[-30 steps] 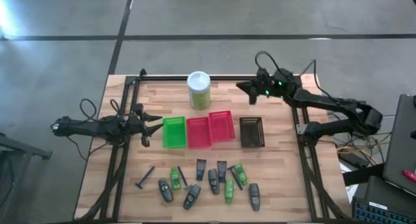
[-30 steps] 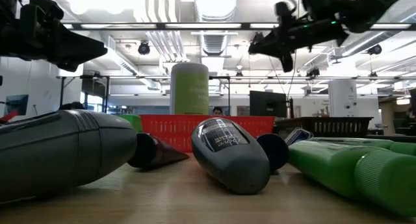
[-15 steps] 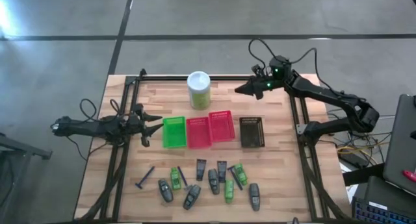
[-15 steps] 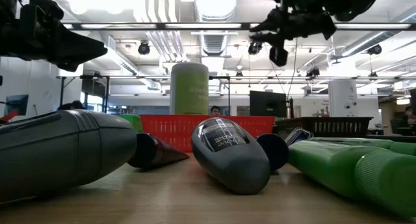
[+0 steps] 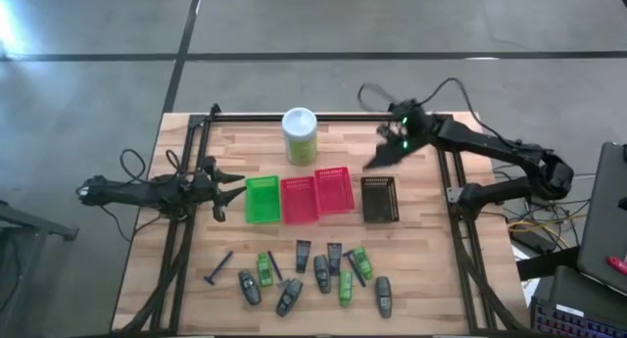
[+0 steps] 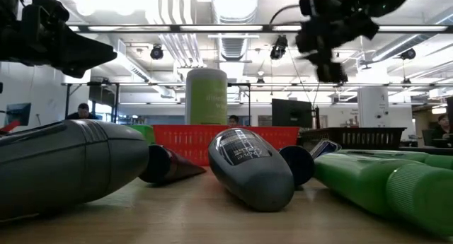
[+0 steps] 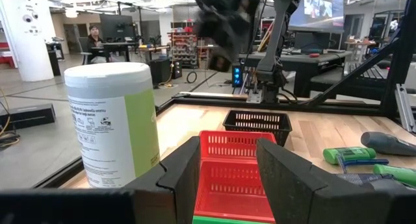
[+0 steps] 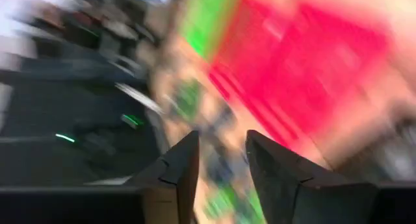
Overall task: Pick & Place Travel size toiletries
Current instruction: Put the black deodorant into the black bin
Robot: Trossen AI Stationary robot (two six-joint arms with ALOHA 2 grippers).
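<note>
Hovering far-right above dark basket [image 5: 380,199]: right gripper [image 5: 376,162], fingers slightly parted, empty | toiletries [image 5: 312,272] lie nearward, long axes mostly near-far | left gripper [image 5: 238,192] parted, empty, equally distant.

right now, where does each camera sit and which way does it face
High view: overhead, angled down on the table; both arms show.
Low view: at tabletop height, level across the toiletries; arms overhead.
Left wrist view: on the left arm, past its open jaws toward the red basket and canister.
Right wrist view: on the right arm, jaws apart, blurred over red and green shapes.
Shared: the high view and left wrist view both show the dark basket.
</note>
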